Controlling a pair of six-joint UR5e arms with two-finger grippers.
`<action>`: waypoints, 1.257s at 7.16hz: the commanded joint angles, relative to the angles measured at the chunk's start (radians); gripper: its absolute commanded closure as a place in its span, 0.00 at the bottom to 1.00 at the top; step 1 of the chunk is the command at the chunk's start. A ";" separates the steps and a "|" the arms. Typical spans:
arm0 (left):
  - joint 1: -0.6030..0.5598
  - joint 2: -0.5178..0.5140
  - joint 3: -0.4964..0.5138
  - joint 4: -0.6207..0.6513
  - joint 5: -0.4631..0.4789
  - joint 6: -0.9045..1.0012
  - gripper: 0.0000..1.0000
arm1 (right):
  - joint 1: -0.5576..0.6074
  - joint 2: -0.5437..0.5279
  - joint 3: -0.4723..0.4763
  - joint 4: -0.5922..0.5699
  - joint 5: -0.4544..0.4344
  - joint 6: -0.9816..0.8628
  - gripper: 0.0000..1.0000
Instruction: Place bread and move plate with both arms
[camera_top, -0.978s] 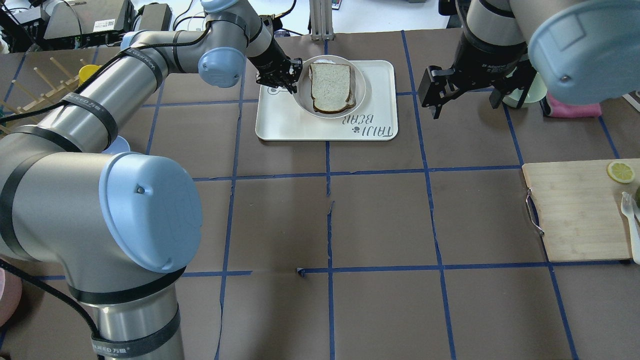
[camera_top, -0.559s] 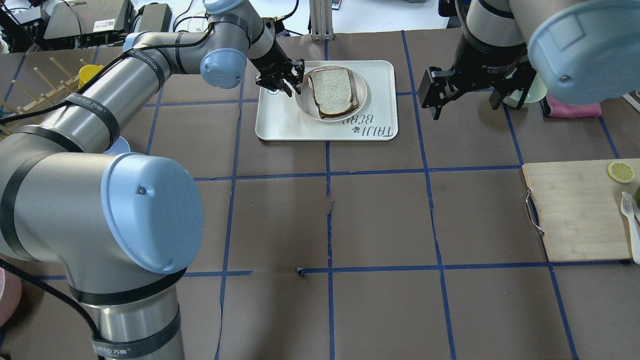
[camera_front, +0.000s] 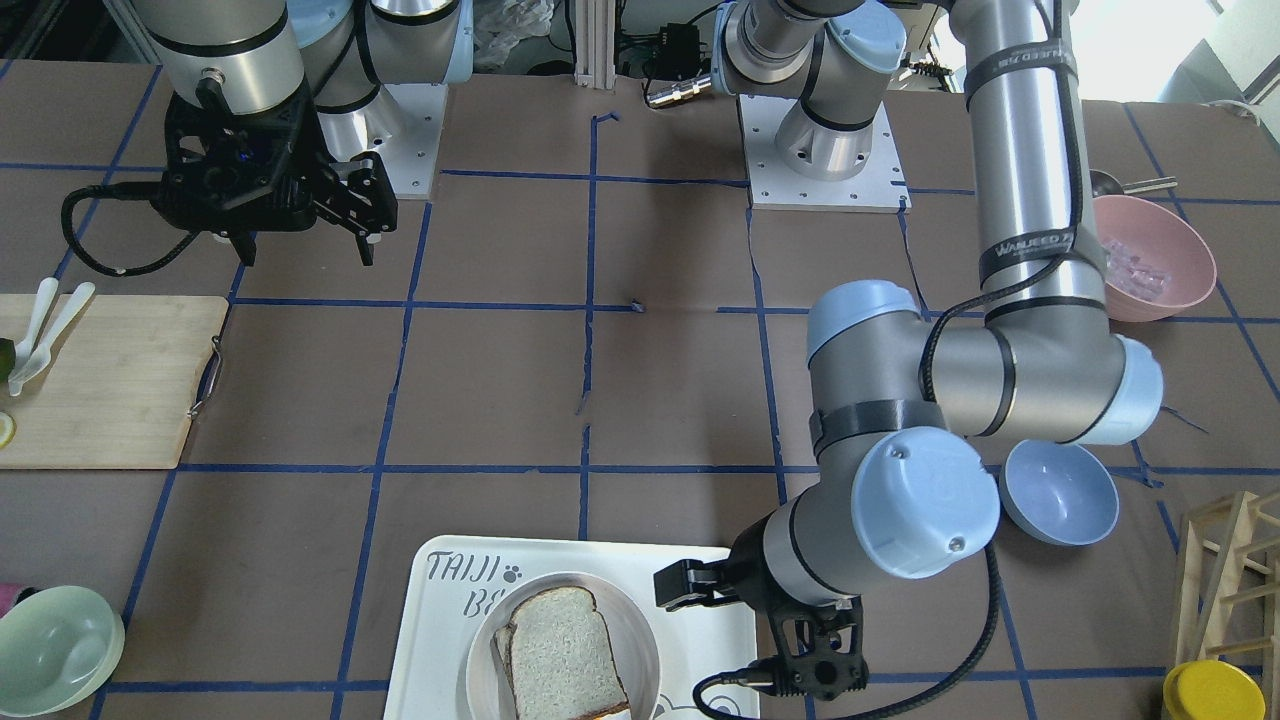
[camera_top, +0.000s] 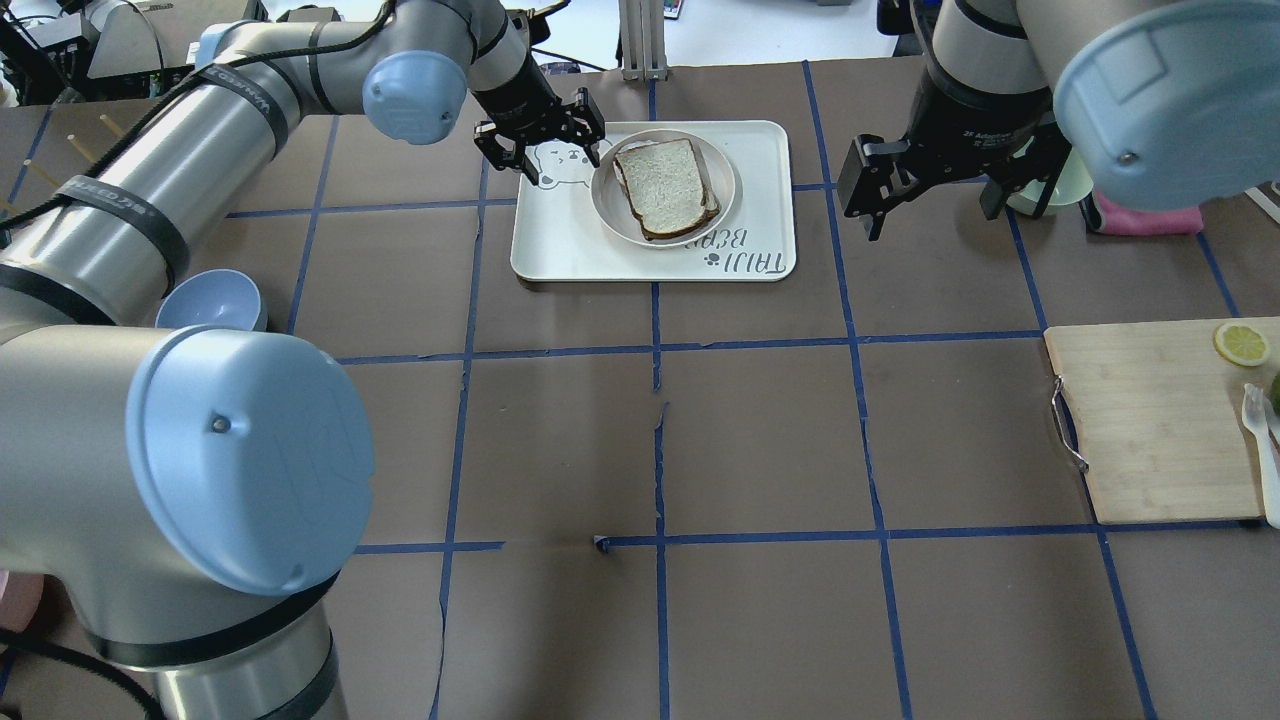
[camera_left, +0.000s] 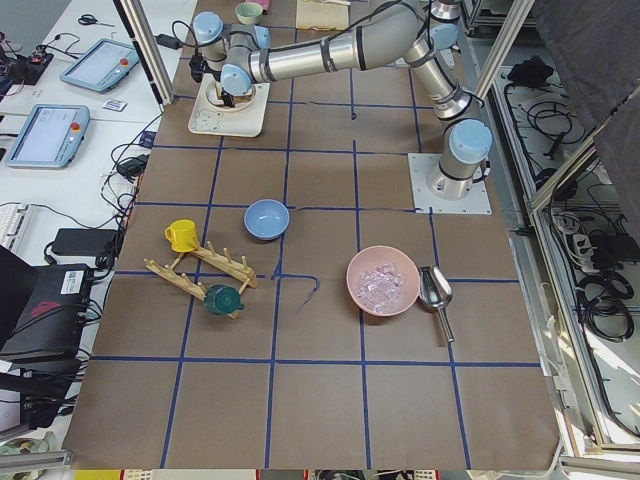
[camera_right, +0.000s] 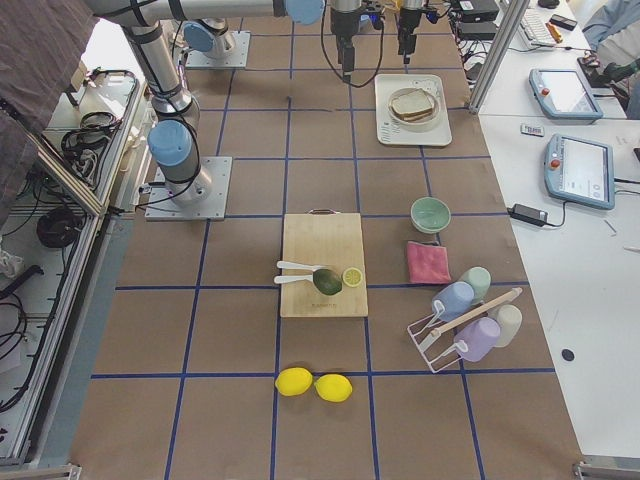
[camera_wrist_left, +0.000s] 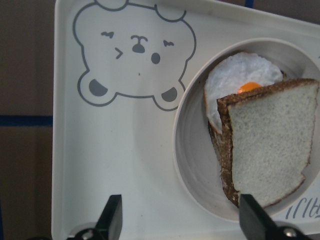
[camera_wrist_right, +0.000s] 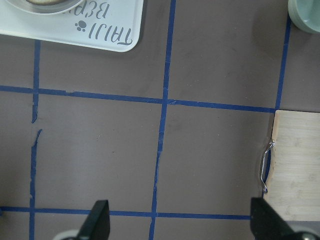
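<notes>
The bread (camera_top: 665, 185), pale with a dark brown crust, lies on the round white plate (camera_top: 606, 205), which stands on the TAIJI BEAR tray (camera_top: 560, 250). In the left wrist view the bread (camera_wrist_left: 270, 145) rests on a fried egg (camera_wrist_left: 232, 82) inside the plate (camera_wrist_left: 182, 150). My left gripper (camera_top: 545, 155) is open and empty, above the tray just left of the plate; it also shows in its wrist view (camera_wrist_left: 182, 225). My right gripper (camera_top: 930, 200) is open and empty, over bare table right of the tray, and shows in the front view (camera_front: 300, 240).
A wooden cutting board (camera_top: 1150, 420) with a lemon slice (camera_top: 1241, 344) lies at the right. A blue bowl (camera_top: 205, 300) sits at the left beside my left arm. A pink cloth (camera_top: 1140, 220) and a pale green bowl (camera_right: 431, 214) are at the far right.
My left gripper has come off the plate's left rim, opened wide and moved back to the left. The plate and bread shifted slightly. The left elbow moved slightly left, uncovering more of the blue bowl.
</notes>
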 joint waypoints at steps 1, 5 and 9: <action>0.047 0.113 -0.005 -0.169 0.055 0.043 0.00 | 0.000 0.001 -0.001 -0.007 -0.001 -0.001 0.00; 0.121 0.373 -0.124 -0.389 0.206 0.178 0.00 | 0.000 -0.002 -0.003 -0.008 -0.006 0.000 0.00; 0.118 0.568 -0.365 -0.223 0.207 0.203 0.00 | 0.000 -0.005 -0.001 -0.008 -0.006 0.000 0.00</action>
